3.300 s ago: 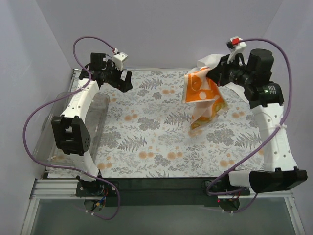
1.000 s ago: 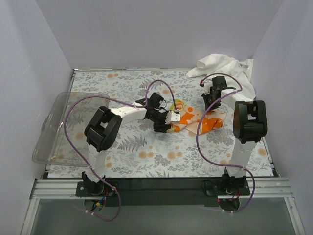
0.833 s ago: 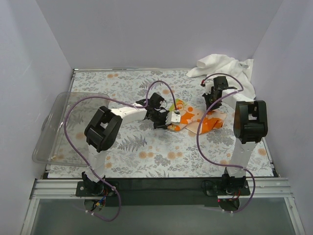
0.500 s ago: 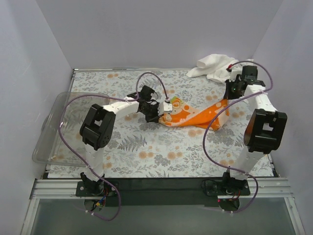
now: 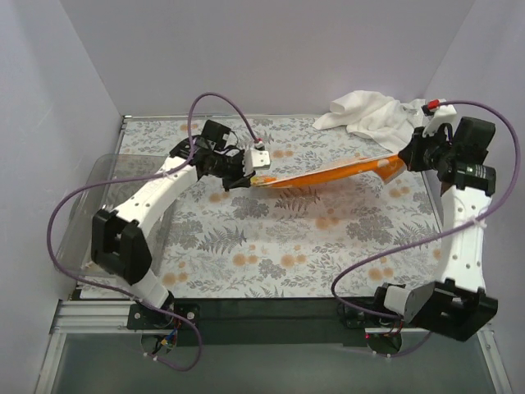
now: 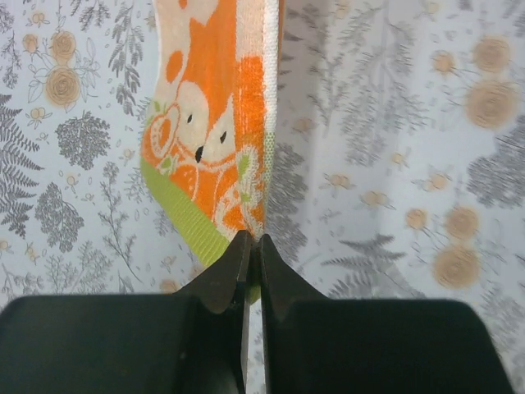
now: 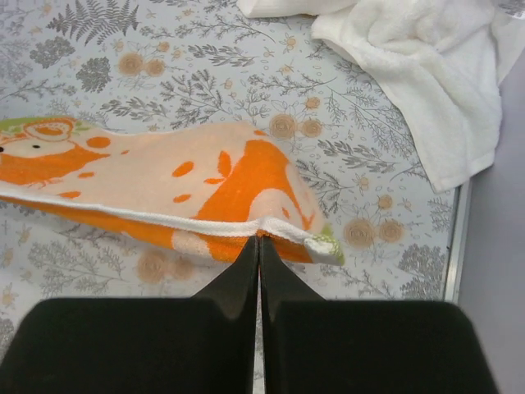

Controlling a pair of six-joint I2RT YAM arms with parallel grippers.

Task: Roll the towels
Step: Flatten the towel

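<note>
The small orange-and-green printed towel (image 5: 328, 174) hangs stretched in the air above the table, between both grippers. My left gripper (image 5: 246, 179) is shut on its left end; in the left wrist view the printed towel (image 6: 215, 123) runs up from the pinched jaws of that gripper (image 6: 253, 240). My right gripper (image 5: 404, 161) is shut on the right end, where the white hem (image 7: 205, 220) of the printed towel meets my right gripper (image 7: 257, 240). The large white towel (image 5: 371, 113) lies crumpled at the back right corner, and the same white towel (image 7: 418, 66) shows beyond the held cloth.
A grey-and-orange fern-patterned covering (image 5: 271, 238) spreads over the table. A clear plastic tray (image 5: 90, 222) sits at the left edge, under the left arm. Pale grey walls close in the back and both sides.
Both grippers have moved apart and lowered, pulling the bunched printed towel out into a long taut strip above the table. The left gripper closed on its left end.
</note>
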